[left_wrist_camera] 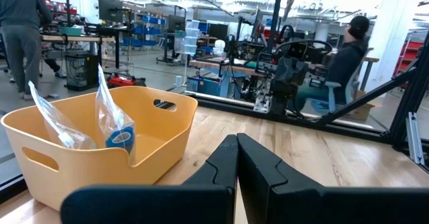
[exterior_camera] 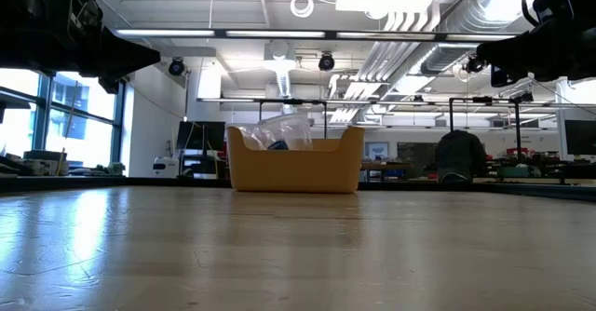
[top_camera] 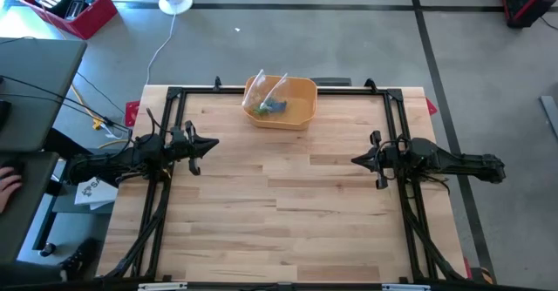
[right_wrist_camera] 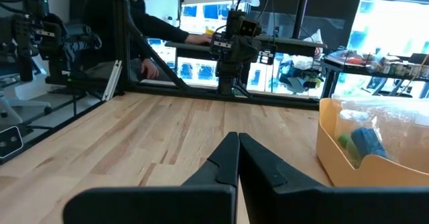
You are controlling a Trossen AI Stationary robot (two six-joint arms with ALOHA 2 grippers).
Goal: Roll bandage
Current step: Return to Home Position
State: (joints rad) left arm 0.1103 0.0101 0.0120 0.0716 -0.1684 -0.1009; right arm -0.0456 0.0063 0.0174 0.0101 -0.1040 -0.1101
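The left gripper [top_camera: 214,143] and the right gripper [top_camera: 356,160] face each other over the table [top_camera: 288,213]. Each has its fingers pressed together with nothing between them, and the wrist views show the tips meeting in a closed seam.

The yellow bin [top_camera: 301,119] stands at the far edge of the table. It lies off to one side of both pairs of fingertips, well apart from each and roughly midway between them. Two zip bags stand inside it, leaning on the wall with their tops above the rim. The blue bandage [top_camera: 278,105] sits low in one of the bags.

The job looks nearly done, so little is at risk. The bags are propped up, not lying flat, so a knock to the bin or a shake of the table from an arm settling could tip them over the rim. If the seal is not fully pressed, the bandage could slide out. The loose cables [top_camera: 96,117] beside the table, behind the left fingers, could catch on that arm.

The bags' seals cannot be made out in any view, nor how tightly the bandage is rolled. Something green [top_camera: 259,110] lies beside the bandage in its bag, but I cannot tell what it is. In the low view the bin's wall hides the lower part of the bags, and both grippers are cut off at the upper corners.
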